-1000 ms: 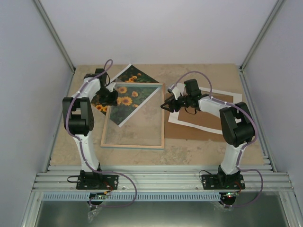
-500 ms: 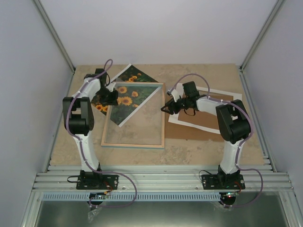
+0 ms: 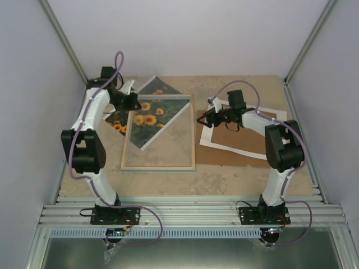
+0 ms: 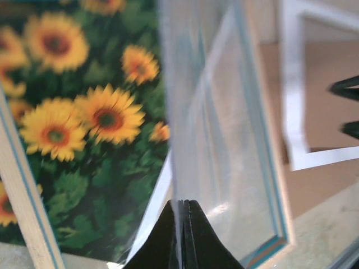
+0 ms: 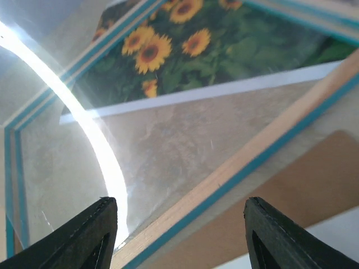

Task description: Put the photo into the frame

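Black and pinched tight together at the left gripper [image 4: 182, 210], maybe on a thin pale edge, hard to tell. Wide apart, holding nothing, at the right gripper [image 5: 178, 204], just over the frame's [image 3: 159, 167] right side. Crooked, partly tucked under the pane at upper left: the photo [image 3: 160, 89]. Not in straight yet. White mat [image 3: 235, 149] and brown board [image 3: 219, 158] on the right, not used.
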You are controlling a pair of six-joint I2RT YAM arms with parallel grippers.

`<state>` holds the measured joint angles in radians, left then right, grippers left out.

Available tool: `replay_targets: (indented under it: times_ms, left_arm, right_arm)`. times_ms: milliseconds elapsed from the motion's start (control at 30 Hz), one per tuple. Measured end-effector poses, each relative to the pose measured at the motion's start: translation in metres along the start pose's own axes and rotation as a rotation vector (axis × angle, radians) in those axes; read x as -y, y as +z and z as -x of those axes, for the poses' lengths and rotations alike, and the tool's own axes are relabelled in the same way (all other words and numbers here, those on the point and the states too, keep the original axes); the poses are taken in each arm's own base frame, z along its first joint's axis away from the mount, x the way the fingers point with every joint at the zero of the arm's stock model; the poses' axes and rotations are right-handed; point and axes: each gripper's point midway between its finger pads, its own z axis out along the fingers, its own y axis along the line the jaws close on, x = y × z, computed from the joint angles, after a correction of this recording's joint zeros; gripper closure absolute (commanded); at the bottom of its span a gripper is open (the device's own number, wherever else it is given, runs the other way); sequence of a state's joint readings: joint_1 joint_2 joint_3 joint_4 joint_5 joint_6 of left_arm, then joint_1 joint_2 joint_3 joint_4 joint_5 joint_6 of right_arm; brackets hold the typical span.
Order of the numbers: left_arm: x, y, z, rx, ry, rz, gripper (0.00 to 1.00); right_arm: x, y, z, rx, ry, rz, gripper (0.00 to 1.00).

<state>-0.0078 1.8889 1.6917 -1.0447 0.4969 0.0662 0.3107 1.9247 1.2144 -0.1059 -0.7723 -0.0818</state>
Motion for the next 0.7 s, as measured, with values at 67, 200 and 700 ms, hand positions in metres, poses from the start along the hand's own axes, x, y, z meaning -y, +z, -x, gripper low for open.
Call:
replay_targets:
  times_ms: [67, 200, 700]
  left_arm:
    - [0.026, -0.033, 0.017, 0.095, 0.06, -0.049, 1.0]
    - [0.081, -0.097, 0.042, 0.267, 0.18, -0.165, 1.0]
    - [0.204, -0.109, 0.051, 0.304, 0.233, -0.671, 1.0]
  right_arm:
    - [0.006, -0.017, 0.013, 0.038, -0.001, -0.026, 0.36]
    - [0.012, -0.064, 0.042, 0.131, -0.024, -0.09, 0.35]
    - [0.073, -0.204, 0.044, 0.299, 0.056, -0.38, 0.34]
